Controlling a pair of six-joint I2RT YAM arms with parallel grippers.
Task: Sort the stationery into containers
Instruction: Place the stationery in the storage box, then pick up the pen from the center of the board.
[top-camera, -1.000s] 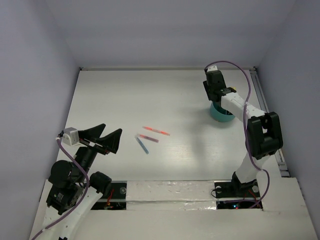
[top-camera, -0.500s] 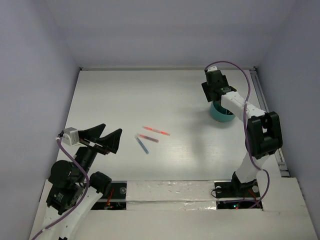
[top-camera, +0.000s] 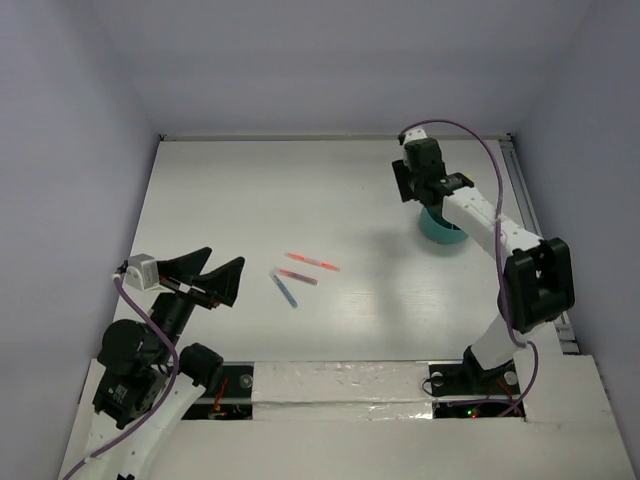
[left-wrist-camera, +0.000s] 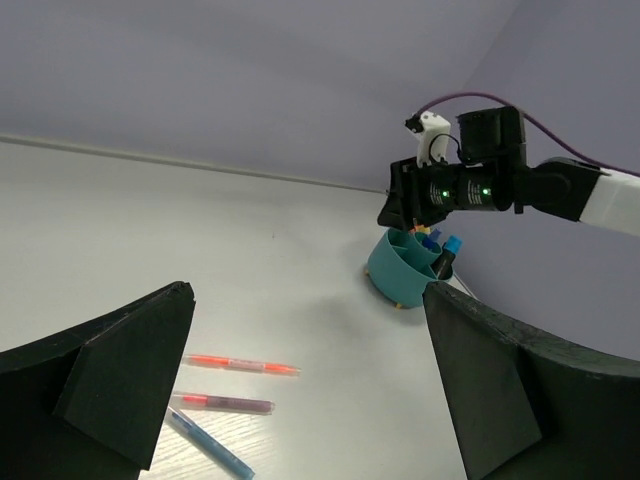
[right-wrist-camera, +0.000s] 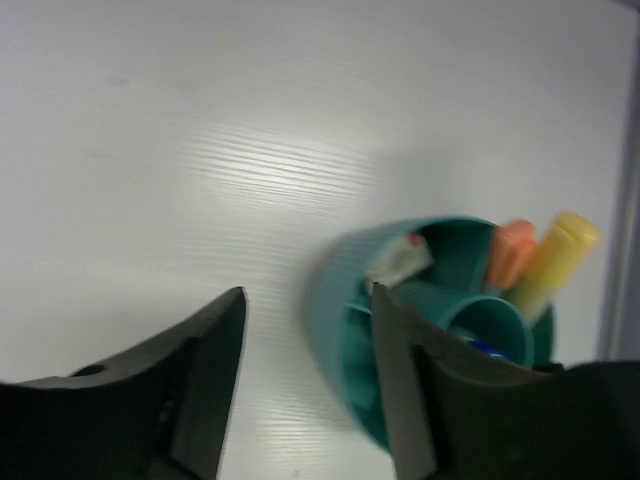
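– Presently, stock check. State of right claw (right-wrist-camera: 305, 295)?
– Half open, pinching nothing. Raised beside the rim of the teal cup (right-wrist-camera: 345, 300), with most of the cup past one finger's outer side; above the bench (top-camera: 250, 200).
– Cup contents?
– Standing in the dividers: orange highlighter (right-wrist-camera: 512, 250), yellow highlighter (right-wrist-camera: 556, 252), pale piece with a red mark (right-wrist-camera: 400, 262), blue piece (right-wrist-camera: 485, 348) deeper in, too blurred to name. Possibly more behind the rim; total not countable.
– State of left claw (left-wrist-camera: 305, 320)?
– Spread wide, empty, held above the bench, well apart from the cup.
– Outstanding items?
– Three, flat on the bench ahead of the left claw, well apart from the right claw: orange-red pen (left-wrist-camera: 240, 364) farthest out, dark red pen (left-wrist-camera: 222, 403) just nearer, blue pen (left-wrist-camera: 210, 455) nearest and angled. None touching a finger.
– Progress, by estimate?
– Judged mostly done: bulk of the stationery apparently in the cup, three pens left. Per pen: reach, pinch, carry across to the cup, drop into a free divider.
– Risk noted?
– Thin pens close together; on closing, likely to nudge a neighbour. Long carry to the cup from the left claw's side; right claw probably better placed for the drop.
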